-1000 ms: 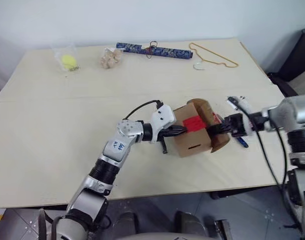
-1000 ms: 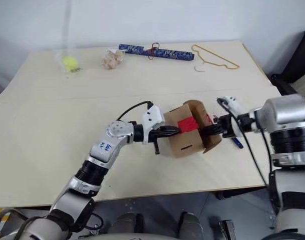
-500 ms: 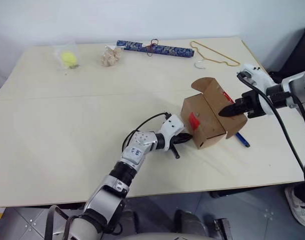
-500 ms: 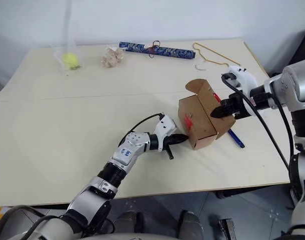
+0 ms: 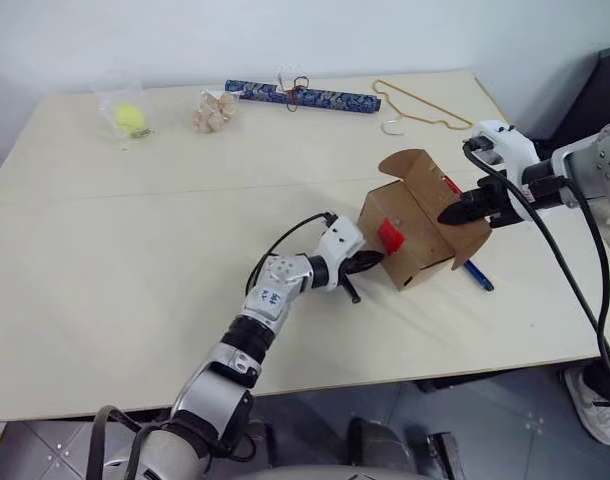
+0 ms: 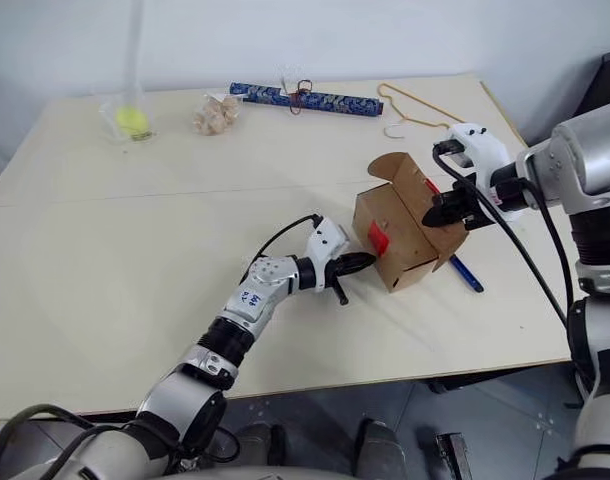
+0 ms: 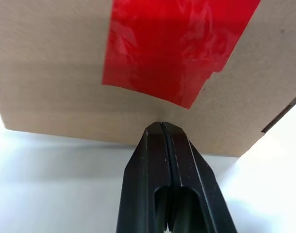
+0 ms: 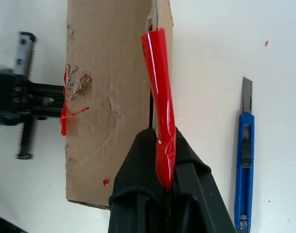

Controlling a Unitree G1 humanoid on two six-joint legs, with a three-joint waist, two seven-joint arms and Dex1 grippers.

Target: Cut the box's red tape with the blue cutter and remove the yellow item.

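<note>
Plywood, pale and smooth, makes up the worktop [image 5: 115,260]. At its far left edge a yellow-green ball in a clear plastic bag [image 5: 125,118] lies beside a small bag of knobbly beige pieces [image 5: 212,110]. Next comes a long dark blue patterned roll [image 5: 303,96], then a thin wire hanger [image 5: 421,108].

My left gripper [image 6: 357,262] has its two black fingers pressed flat together, tips against the side wall of the box [image 6: 395,240], just under the glossy, wrinkled red tape [image 7: 174,48] stuck on the matte brown cardboard.

The box is tipped, its curved flap lid swung open toward the far side. My right gripper [image 5: 453,213] is clamped tight on the flap's edge, with a crumpled strip of red tape pinched between the fingers; the cardboard there is scuffed and torn.

Just right of the box, the blue cutter [image 8: 243,167], a slim straight plastic stick with a grey blade showing, lies flat on the worktop, apart from both grippers.
</note>
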